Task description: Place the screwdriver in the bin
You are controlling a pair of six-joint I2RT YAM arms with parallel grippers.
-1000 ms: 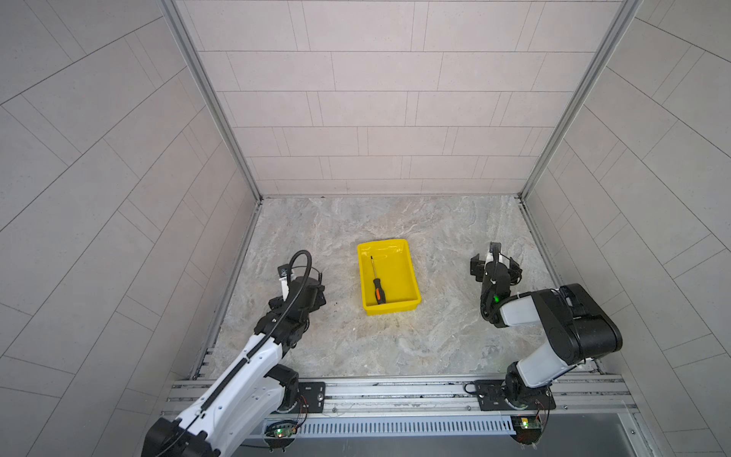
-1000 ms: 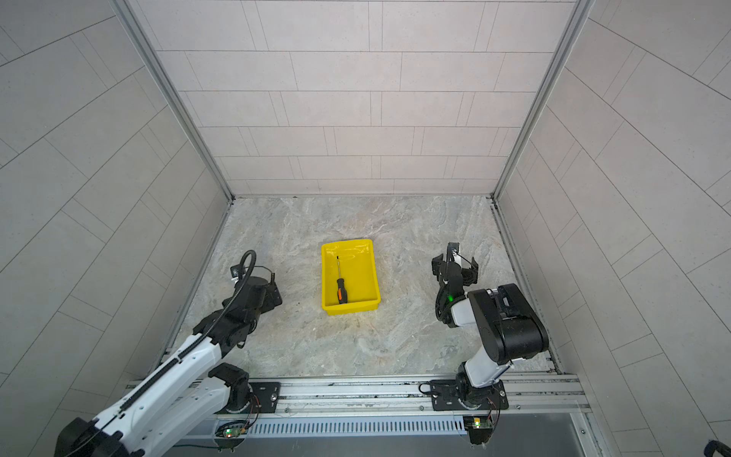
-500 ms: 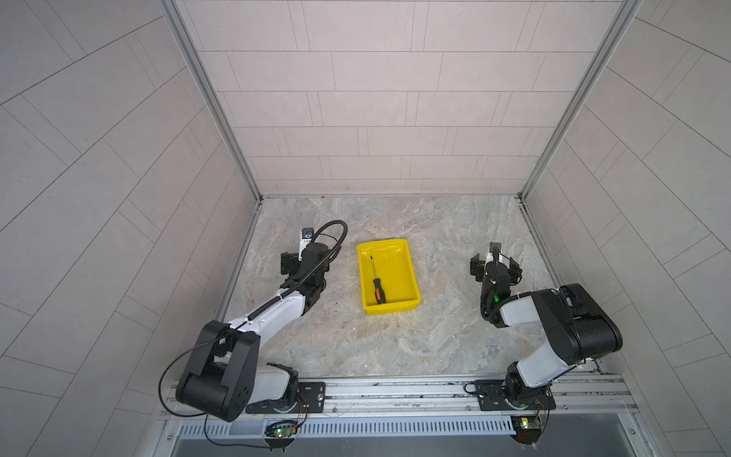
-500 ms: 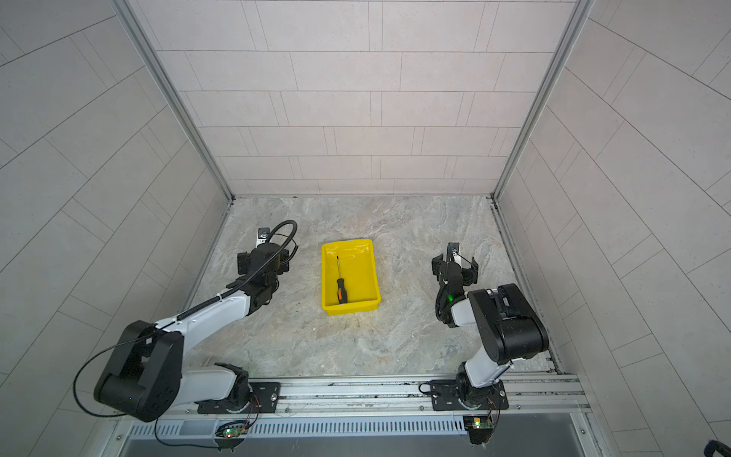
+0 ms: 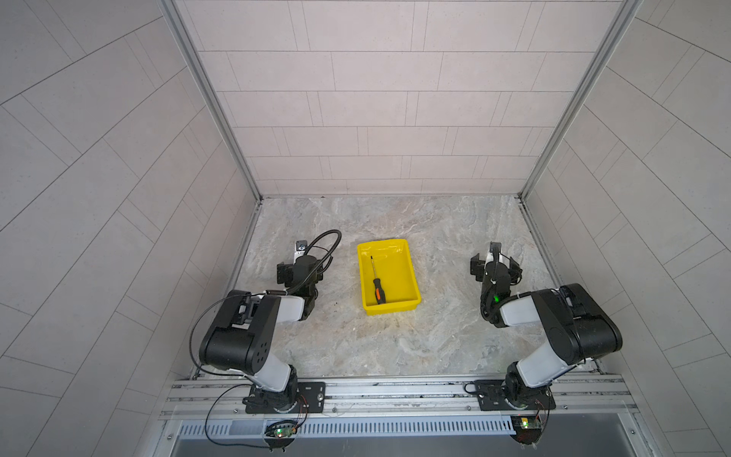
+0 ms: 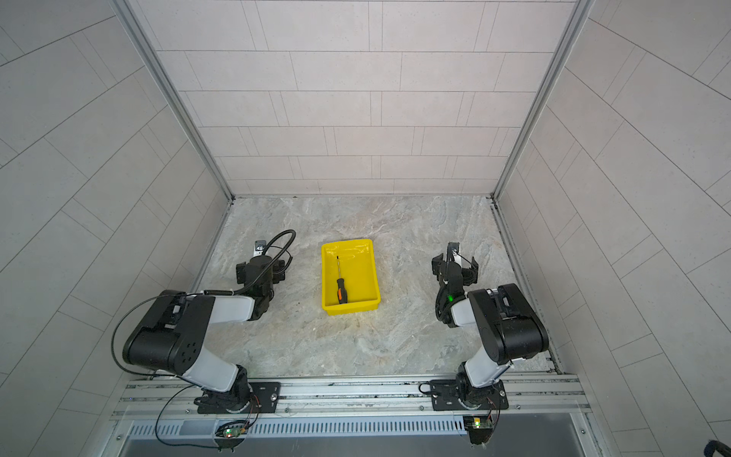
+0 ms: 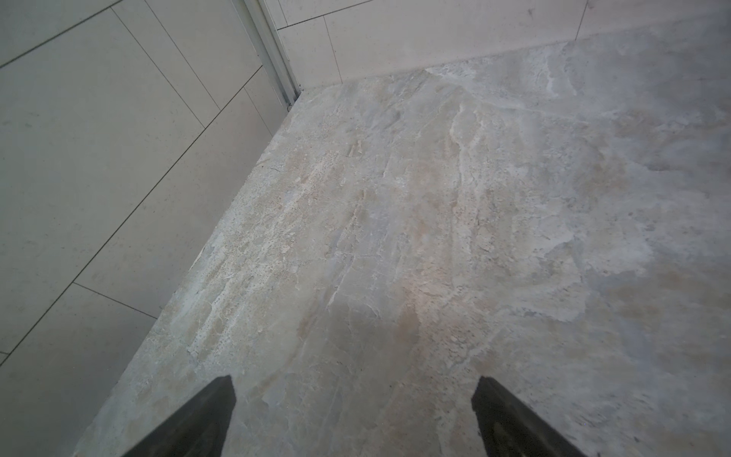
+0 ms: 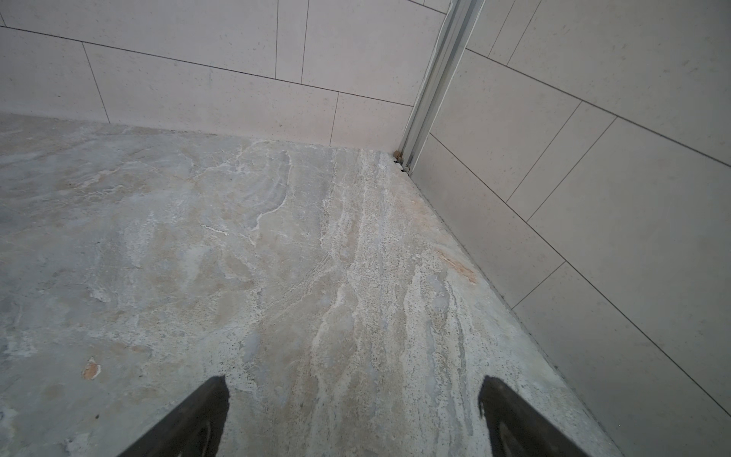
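Plenty of bare counter (image 5: 395, 348) round the bin (image 5: 391, 309); straight down into it is wide open, only the tiled walls (image 5: 158, 237) box things in.

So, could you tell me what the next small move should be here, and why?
Probably none beyond parking: the screwdriver already lies flat inside the bin, handle toward the near wall. The left gripper and right gripper are both open and empty, over the table on either side of the bin. I would simply stop the arms there and end the episode.
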